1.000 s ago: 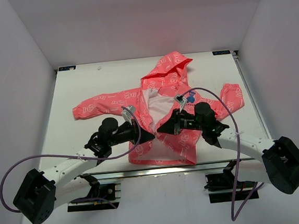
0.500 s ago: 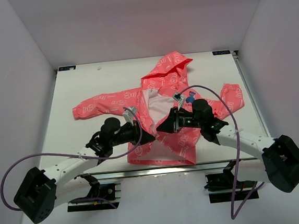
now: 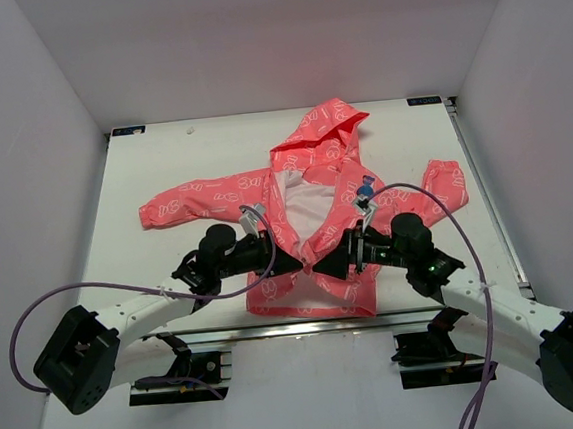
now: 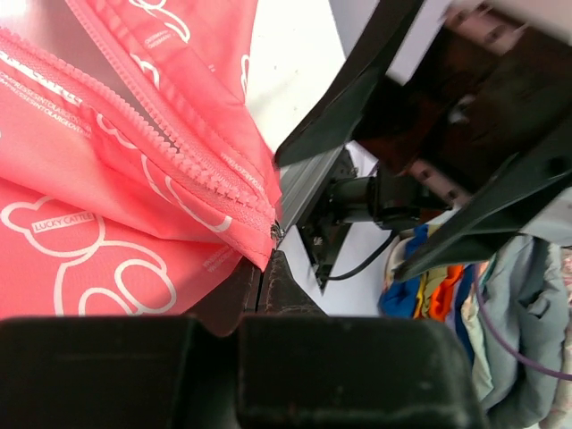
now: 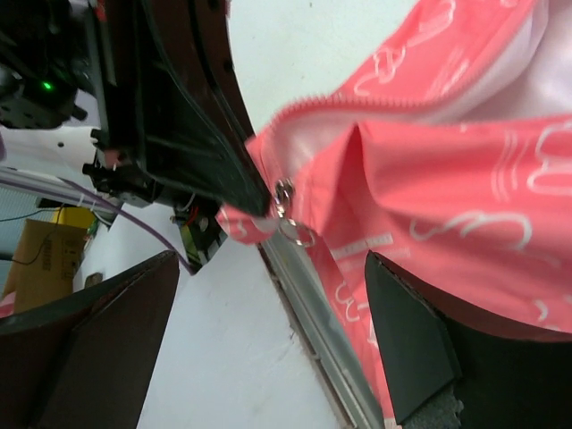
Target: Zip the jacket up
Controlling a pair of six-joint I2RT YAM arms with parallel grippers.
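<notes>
The coral-pink jacket (image 3: 313,177) lies front-up on the white table, hood at the far side, the front open over white lining. My left gripper (image 3: 293,264) is shut on the bottom corner of the jacket's left front panel (image 4: 241,241), right by the end of the zipper teeth (image 4: 179,170). Its fingers (image 4: 281,290) press together on the hem. My right gripper (image 3: 323,264) is open, with nothing between its fingers (image 5: 416,340). The zipper slider with its ring pull (image 5: 290,219) hangs at the hem just ahead of the right gripper (image 5: 268,268), apart from both fingers.
The table's near edge with its metal rail (image 5: 313,304) runs just under the hem. The two grippers stand almost tip to tip. Purple cables (image 3: 447,210) loop over both arms. White walls close in three sides. A blue emblem (image 3: 366,182) marks the right chest.
My right gripper has opened wide, let go of the jacket's front and drawn back toward the near edge. The left gripper stays shut on the hem corner, hardly moved.
</notes>
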